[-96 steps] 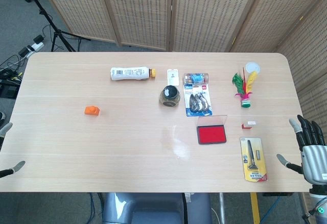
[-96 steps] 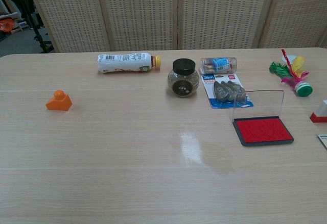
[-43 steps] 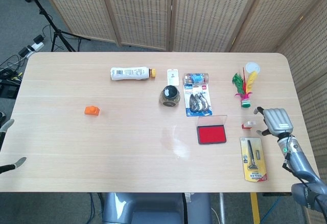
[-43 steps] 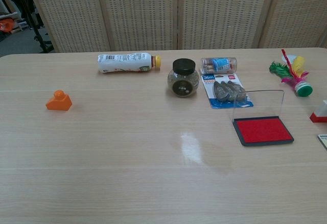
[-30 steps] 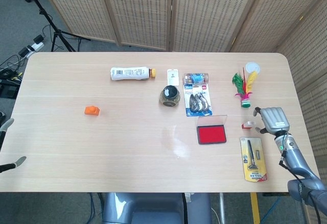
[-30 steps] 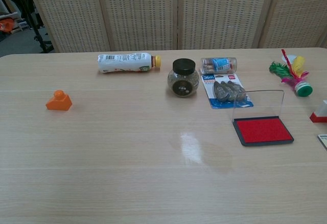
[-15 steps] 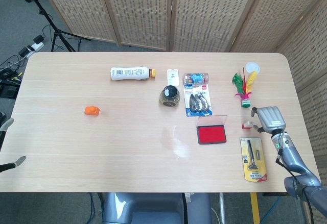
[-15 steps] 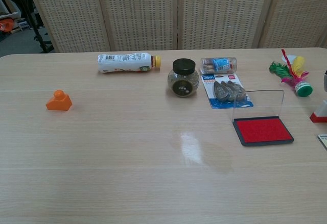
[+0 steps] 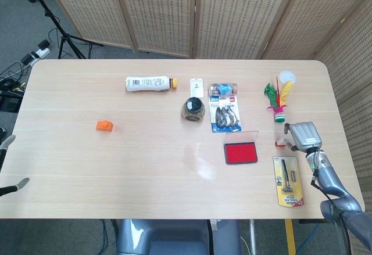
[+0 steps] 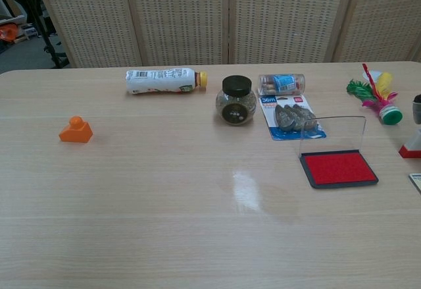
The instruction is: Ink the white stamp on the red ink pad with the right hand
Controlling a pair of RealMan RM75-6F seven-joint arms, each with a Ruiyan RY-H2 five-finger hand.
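From the head view, my right hand (image 9: 304, 135) sits over the white stamp (image 9: 281, 143), just right of the red ink pad (image 9: 240, 153); I cannot tell whether it grips. My left hand (image 9: 7, 168) hangs released off the pale wooden counter (image 9: 145, 156). Wicker screens (image 9: 157, 11) stand behind.

From the chest view, the stamp (image 10: 412, 145) stands at the right edge, apart from the pad (image 10: 339, 168).

**Stamp and ink pad, right side of desk**

White stamp (image 10: 412, 145): small white block on a red base, upright on the desk, mostly hidden in the head view. Red ink pad (image 9: 240, 153): dark tray, red surface exposed, clear lid raised at its far edge; just left of the stamp, apart.
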